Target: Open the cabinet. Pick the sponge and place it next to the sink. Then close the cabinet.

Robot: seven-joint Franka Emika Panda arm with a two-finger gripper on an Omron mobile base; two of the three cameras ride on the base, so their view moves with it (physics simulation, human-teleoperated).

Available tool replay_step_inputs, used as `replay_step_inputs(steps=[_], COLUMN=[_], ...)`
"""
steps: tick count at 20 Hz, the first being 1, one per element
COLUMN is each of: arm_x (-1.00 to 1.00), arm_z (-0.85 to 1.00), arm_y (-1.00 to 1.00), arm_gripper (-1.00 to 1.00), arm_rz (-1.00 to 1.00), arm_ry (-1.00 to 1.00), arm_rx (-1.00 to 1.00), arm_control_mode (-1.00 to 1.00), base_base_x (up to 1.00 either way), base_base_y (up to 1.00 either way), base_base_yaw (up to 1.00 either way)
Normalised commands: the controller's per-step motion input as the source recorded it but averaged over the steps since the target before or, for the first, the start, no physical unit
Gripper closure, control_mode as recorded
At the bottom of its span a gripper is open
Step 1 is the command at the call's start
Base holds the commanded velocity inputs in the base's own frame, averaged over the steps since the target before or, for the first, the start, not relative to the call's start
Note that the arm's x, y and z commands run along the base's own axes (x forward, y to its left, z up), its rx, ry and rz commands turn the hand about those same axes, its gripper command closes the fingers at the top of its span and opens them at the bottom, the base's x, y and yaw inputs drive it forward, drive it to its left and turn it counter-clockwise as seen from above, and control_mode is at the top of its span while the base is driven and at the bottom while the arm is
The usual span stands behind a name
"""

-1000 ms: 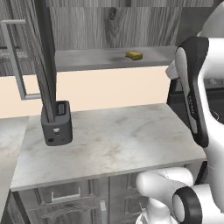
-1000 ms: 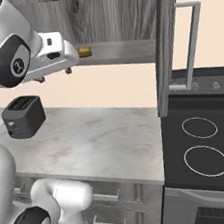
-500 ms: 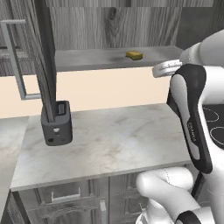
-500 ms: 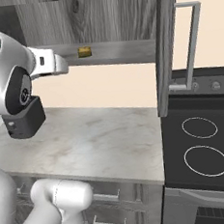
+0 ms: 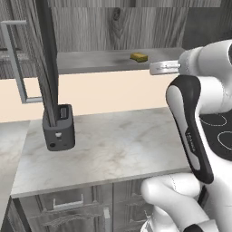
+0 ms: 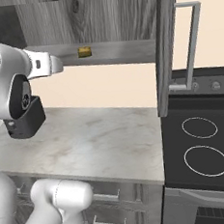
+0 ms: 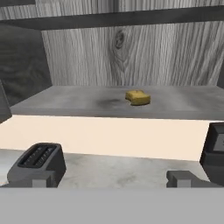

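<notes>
The cabinet [image 5: 90, 27] stands open, its left door [image 5: 45, 63] and right door [image 6: 166, 45] both swung out. The sponge [image 5: 139, 57], a small yellow lump, lies on the cabinet's bottom shelf towards the right; it also shows as the sponge [image 6: 84, 51] and the sponge [image 7: 138, 97]. My gripper [image 5: 154, 69] is held level at shelf height, in front of the sponge and a little to its left, pointing into the cabinet. In the hand view the gripper [image 7: 109, 180] is open, with one fingertip [image 7: 33, 181] far from the other and nothing between them. The sink is out of view.
A black toaster [image 5: 59, 129] stands on the marble counter [image 5: 118, 149] below the left door. The stove [image 6: 204, 144] adjoins the counter on the right, under the open right door and its long handle [image 6: 192, 43]. Drawers sit below the counter.
The arm has swung and the hand has levelled out, reaching a little closer to the shelf edge. The sponge and both doors have stayed put. The jaws stay wide.
</notes>
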Motion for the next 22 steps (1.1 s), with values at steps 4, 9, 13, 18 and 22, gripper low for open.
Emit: replay_step_inputs(steps=[4, 9, 13, 18, 22], arm_x=[0.08, 0.31, 0.46, 0.53, 0.49], arm_z=[0.19, -0.20, -0.40, -0.27, 0.13], arm_y=[0.00, 0.00, 0.00, -0.01, -0.19], arm_gripper=[-1.00, -1.00, -1.00, -1.00, -1.00], arm_rz=[0.00, 0.00, 0.03, 0.00, 0.00], arm_ry=[0.02, 0.05, 0.00, -0.08, 0.02], arm_rx=[-0.01, -0.08, -0.01, 0.04, 0.03], arm_control_mode=[-1.00, -1.00, -1.00, -1.00, -1.00], base_base_x=[0.00, 0.00, 0.00, 0.00, 0.00], base_base_y=[0.00, 0.00, 0.00, 0.00, 0.00], base_base_yaw=[0.00, 0.00, 0.00, 0.00, 0.00])
